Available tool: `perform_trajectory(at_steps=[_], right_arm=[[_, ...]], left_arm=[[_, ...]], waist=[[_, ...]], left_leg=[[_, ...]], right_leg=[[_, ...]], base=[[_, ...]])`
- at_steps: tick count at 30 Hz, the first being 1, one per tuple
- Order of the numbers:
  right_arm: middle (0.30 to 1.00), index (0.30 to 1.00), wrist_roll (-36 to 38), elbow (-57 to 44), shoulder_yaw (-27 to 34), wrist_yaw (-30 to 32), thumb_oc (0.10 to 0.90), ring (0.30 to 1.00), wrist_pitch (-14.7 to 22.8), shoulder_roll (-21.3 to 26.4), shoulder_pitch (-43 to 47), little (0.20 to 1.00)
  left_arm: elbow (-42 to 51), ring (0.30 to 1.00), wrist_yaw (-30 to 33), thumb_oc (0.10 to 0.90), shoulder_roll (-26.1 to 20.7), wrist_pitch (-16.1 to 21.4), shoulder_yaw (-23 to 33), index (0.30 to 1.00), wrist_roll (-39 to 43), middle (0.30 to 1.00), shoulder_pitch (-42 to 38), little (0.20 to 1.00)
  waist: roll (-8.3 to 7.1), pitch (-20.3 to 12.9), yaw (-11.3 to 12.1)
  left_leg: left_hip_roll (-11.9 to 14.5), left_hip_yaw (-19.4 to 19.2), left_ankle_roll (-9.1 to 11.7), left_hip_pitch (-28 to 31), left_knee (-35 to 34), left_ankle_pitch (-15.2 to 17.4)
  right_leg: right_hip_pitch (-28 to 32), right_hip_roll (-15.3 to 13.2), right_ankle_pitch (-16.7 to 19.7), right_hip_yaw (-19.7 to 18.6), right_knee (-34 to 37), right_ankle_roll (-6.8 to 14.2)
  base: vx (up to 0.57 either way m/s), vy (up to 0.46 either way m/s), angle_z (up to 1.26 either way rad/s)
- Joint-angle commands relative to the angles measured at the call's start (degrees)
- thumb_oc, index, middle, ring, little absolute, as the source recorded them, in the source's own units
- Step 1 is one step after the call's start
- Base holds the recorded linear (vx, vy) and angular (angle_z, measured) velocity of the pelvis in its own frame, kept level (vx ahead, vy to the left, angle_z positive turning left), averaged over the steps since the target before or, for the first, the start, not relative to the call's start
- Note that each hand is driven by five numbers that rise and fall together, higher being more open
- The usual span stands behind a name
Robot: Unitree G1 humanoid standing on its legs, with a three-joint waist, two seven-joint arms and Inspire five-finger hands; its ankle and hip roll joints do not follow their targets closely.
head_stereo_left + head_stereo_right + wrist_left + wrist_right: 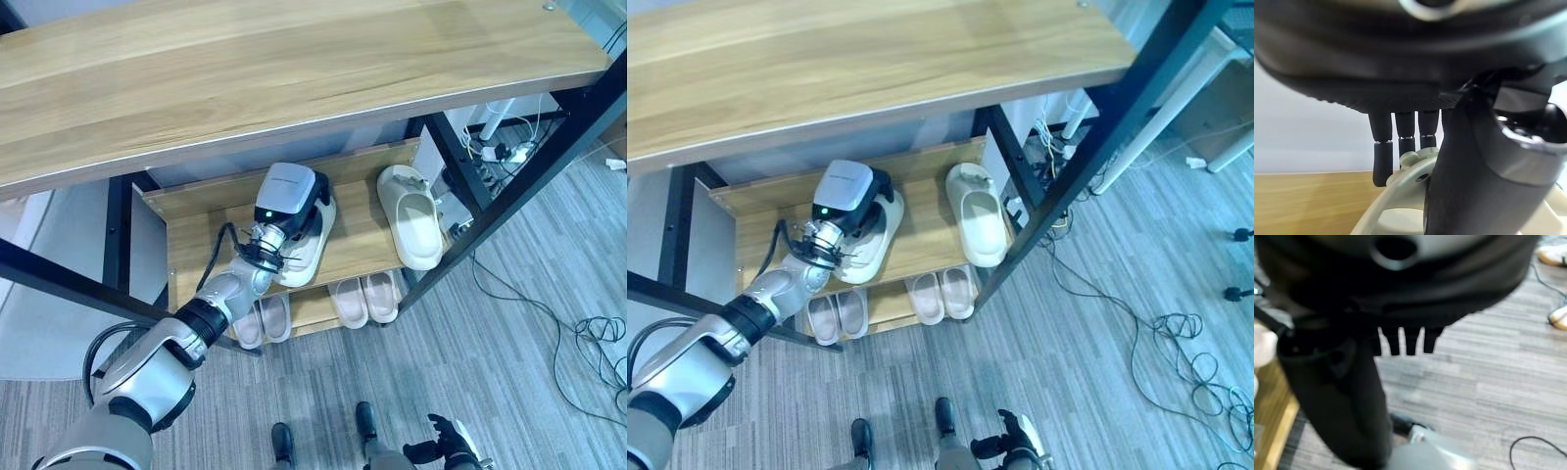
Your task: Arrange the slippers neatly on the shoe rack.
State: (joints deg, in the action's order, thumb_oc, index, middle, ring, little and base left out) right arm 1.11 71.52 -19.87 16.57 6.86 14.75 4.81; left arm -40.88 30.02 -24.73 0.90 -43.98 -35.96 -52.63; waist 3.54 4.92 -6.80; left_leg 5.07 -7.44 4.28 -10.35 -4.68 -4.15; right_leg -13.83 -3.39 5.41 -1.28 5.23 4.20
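Note:
A cream slipper lies on the rack's middle shelf, toe toward the back. My left hand reaches in over it. In the left wrist view the fingers curl down behind the slipper's strap and the thumb presses on the near side, so the hand is shut on it. A second cream slipper rests a little apart to the right on the same shelf. My right hand hangs low over the floor, fingers relaxed.
The wide wooden top board overhangs the shelf. Two pairs of pale pink slippers sit on the bottom shelf. A black rack post slants at the right. A power strip and loose cables lie beyond it.

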Motion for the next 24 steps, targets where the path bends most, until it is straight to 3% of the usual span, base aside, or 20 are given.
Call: perform_trajectory(at_steps=[1,9,24], right_arm=[[0.9,0.9,1.4,0.6,-1.0,1.7,0.8,0.9,0.7,1.3,-0.3,0.9],[0.9,0.9,1.6,1.1,-1.3,2.1,0.8,0.9,1.0,1.0,-0.2,0.9],[0.9,0.9,2.6,0.0,-1.1,2.0,0.8,0.9,0.9,1.0,-0.5,0.9]], left_arm=[[-6.4,0.3,4.3,0.4,0.1,0.0,2.4,0.3,-1.7,0.3,-13.1,0.3],[-8.5,0.3,3.9,0.4,2.0,0.7,0.7,0.3,-0.8,0.3,-15.7,0.3],[-7.9,0.3,3.8,0.4,9.4,0.8,4.6,0.3,6.1,0.3,-16.3,0.3]], waist=[[-2.07,-0.1,-0.2],[-2.22,-0.4,-1.0],[-2.12,0.2,-1.5]], left_leg=[[-2.1,2.6,-0.2,-2.1,-0.3,2.8],[-1.8,2.4,0.0,-3.9,-0.3,2.6],[-2.0,2.8,0.0,-4.0,-0.3,2.6]], right_leg=[[-1.6,-2.6,-1.8,1.9,-0.2,5.8],[-3.8,-2.4,-1.2,1.7,-0.2,5.8],[-3.9,-2.3,-1.5,1.7,-0.2,5.4]], base=[[0.01,-0.027,-0.13],[0.01,-0.01,-0.03],[0.0,-0.002,0.0]])
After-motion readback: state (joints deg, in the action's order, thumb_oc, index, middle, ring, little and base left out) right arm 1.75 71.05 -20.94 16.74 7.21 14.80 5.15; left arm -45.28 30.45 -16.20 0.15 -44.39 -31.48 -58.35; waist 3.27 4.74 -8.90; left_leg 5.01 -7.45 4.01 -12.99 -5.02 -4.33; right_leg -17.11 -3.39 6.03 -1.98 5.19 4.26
